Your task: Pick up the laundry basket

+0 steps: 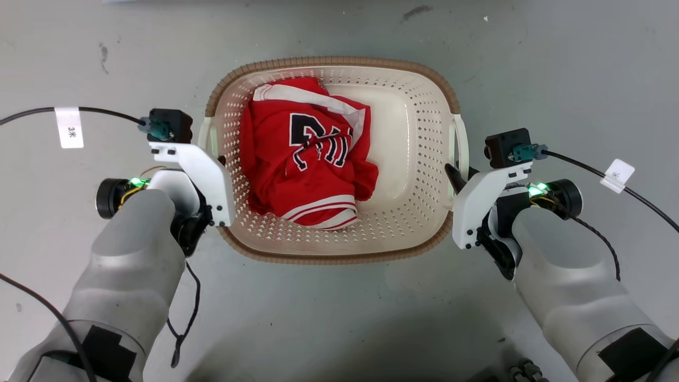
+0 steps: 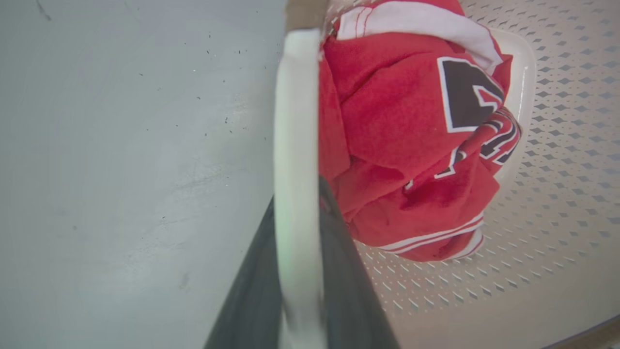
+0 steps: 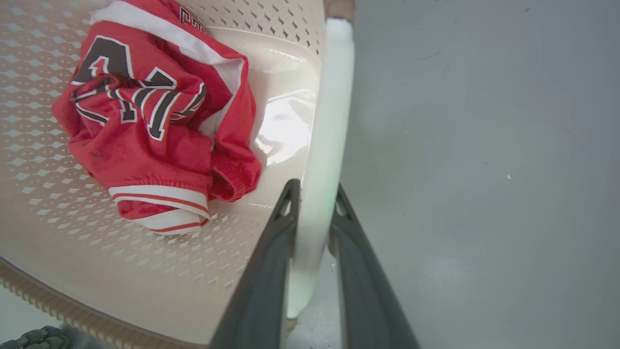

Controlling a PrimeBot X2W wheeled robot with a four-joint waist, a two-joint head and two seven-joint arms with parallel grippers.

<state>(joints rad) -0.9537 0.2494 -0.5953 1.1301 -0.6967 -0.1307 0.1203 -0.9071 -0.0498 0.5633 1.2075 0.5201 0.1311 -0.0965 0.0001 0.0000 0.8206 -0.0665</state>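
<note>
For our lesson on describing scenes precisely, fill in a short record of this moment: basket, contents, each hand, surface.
Basket: cream perforated laundry basket, brown rim
Contents: one crumpled red jersey, toward the robot's left side
Left hand: fingers closed either side of the white left handle
Right hand: fingers closed either side of the white right handle
Surface: grey floor
Lifted yet: cannot tell

The head camera looks straight down from high. Wrist cameras sit close beside the laundry basket [image 1: 329, 61]. All see the red jersey [image 1: 297, 164].
</note>
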